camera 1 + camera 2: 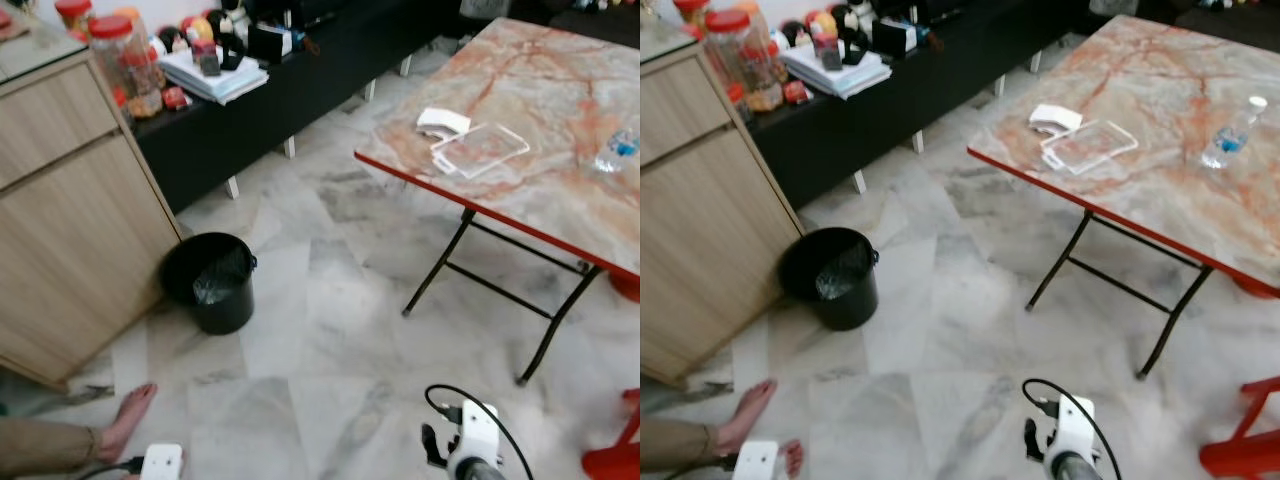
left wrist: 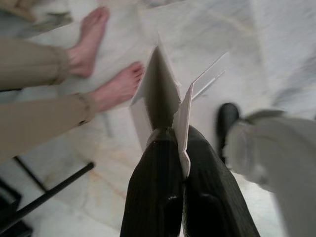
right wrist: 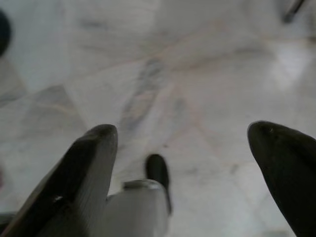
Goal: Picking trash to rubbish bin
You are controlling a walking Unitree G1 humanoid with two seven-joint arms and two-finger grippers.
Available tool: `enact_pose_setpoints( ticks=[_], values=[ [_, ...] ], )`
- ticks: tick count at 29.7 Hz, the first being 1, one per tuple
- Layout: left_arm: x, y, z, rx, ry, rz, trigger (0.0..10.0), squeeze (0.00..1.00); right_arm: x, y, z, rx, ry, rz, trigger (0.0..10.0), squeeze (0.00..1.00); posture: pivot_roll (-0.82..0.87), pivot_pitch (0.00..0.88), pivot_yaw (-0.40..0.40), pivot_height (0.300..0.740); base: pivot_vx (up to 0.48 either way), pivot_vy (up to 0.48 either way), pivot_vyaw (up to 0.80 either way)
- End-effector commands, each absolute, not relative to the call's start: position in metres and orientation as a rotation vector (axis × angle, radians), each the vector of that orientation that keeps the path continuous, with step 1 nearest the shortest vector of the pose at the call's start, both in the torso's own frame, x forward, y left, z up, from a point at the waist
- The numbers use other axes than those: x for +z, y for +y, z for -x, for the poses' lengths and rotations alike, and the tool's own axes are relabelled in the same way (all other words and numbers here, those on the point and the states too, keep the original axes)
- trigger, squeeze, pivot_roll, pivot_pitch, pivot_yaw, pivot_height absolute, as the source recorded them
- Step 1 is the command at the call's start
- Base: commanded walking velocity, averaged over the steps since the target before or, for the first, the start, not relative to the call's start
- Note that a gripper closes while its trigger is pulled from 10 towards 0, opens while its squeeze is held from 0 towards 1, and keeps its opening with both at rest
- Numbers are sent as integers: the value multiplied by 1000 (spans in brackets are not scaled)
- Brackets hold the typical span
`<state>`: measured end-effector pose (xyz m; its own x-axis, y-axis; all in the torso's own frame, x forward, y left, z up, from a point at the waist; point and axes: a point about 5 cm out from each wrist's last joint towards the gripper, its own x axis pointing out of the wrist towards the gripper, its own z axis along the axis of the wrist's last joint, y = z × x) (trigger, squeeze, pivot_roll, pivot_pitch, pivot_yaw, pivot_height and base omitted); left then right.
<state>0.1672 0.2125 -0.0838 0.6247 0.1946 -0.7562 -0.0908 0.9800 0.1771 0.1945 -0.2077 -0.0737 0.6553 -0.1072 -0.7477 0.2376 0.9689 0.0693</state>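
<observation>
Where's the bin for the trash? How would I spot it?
Find the tall wooden cabinet on the left. On the marble floor beside its corner stands the bin: a round black bucket with a dark liner inside, the one black tub on the pale tiles.

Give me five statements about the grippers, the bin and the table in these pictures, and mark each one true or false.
1. The left gripper is shut on a white folded card. True.
2. The right gripper is clamped on a bottle. False: its fingers stand wide apart over bare marble floor, holding nothing.
3. The black rubbish bin stands on the floor beside the wooden cabinet. True.
4. The clear plastic bottle lies inside the bin. False: it is on the marble-pattern table.
5. A clear plastic tray and a white piece lie on the table near its edge. True.
</observation>
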Motion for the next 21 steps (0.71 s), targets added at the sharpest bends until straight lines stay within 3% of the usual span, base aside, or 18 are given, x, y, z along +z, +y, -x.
enact_pose_setpoints(
  ticks=[1,4,10,21],
  values=[
    [-85,222,-159,183,905,-143,10000,0,-75,-202,-195,-182,842,-175,10000,0,81,201,-13,740,266,0,0],
    [-86,222,-159,186,905,-140,10000,0,-74,-201,-196,-170,836,-166,10000,0,81,197,-14,740,265,0,0],
    [-86,221,-159,187,904,-136,10000,0,-74,-198,-198,-140,835,-148,10000,0,78,194,-16,740,260,0,783],
    [-87,222,-157,190,909,-130,10000,0,-74,-199,-196,-129,846,-127,10000,0,70,175,-16,740,259,0,0]
  ],
)
